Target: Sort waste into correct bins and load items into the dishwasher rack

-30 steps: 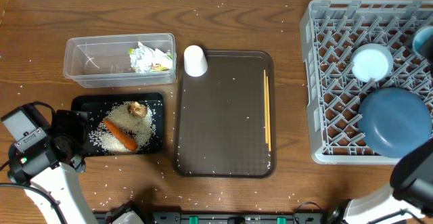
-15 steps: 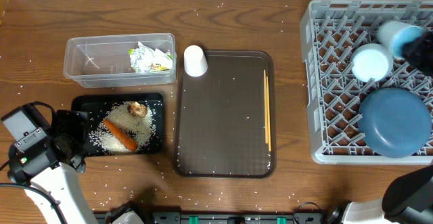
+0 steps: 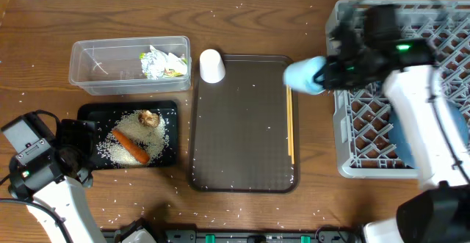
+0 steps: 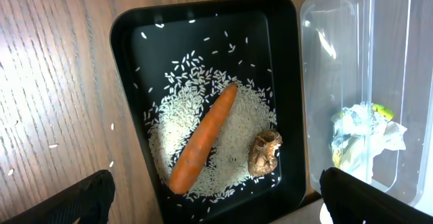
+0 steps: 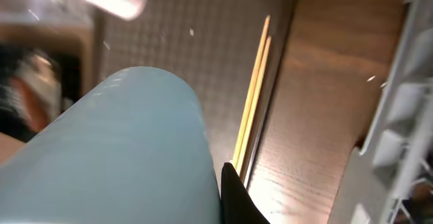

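Light-blue cup [image 3: 303,75] hangs on its side in the right tool [image 3: 327,73], which is closed on it, over the brown tray's [image 3: 242,162] right edge, above the chopsticks [image 3: 290,122] and outside the rack [image 3: 352,140]. Risk: the pinch slips and the cup drops, or it clips the rack wall. Right arm stretches across the rack, wrist turned left. Left tool [image 4: 216,204] is wide open and empty over the black tray [image 4: 149,48].
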You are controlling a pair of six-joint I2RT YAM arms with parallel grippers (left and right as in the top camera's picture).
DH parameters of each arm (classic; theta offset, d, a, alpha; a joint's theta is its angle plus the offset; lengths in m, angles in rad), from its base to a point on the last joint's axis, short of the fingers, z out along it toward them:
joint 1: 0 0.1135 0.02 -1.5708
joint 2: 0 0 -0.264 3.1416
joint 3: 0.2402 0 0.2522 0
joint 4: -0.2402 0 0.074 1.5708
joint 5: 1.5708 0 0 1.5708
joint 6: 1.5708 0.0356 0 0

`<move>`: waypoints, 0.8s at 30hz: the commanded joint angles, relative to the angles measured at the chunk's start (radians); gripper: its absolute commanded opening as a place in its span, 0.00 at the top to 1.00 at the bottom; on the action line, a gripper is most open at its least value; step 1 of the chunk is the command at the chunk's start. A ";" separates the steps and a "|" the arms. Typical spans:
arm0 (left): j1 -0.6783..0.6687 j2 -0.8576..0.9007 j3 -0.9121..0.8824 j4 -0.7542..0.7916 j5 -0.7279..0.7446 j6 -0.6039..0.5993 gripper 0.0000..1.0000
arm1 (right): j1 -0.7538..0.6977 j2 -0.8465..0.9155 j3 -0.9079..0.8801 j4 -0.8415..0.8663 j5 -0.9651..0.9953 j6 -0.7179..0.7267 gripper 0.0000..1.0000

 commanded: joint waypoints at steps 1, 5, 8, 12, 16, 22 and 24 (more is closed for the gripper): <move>0.003 -0.001 0.011 -0.002 -0.016 0.013 0.02 | 0.134 0.010 -0.005 -0.006 0.270 0.094 0.99; 0.003 -0.001 0.011 -0.002 -0.016 0.013 0.02 | 0.262 0.039 -0.005 0.002 0.336 0.137 0.98; 0.003 -0.001 0.011 -0.002 -0.016 0.013 0.02 | 0.325 0.080 -0.005 0.003 0.334 0.171 0.98; 0.003 -0.001 0.011 -0.002 -0.016 0.013 0.02 | 0.380 0.145 -0.005 0.002 0.315 0.183 0.95; 0.003 -0.001 0.011 -0.002 -0.016 0.013 0.02 | 0.415 0.205 -0.005 -0.006 0.266 0.182 0.93; 0.003 -0.001 0.011 -0.002 -0.016 0.013 0.02 | 0.442 0.235 -0.005 -0.021 0.263 0.182 0.93; 0.003 -0.001 0.011 -0.002 -0.016 0.013 0.02 | 0.443 0.235 -0.005 -0.021 0.263 0.182 0.92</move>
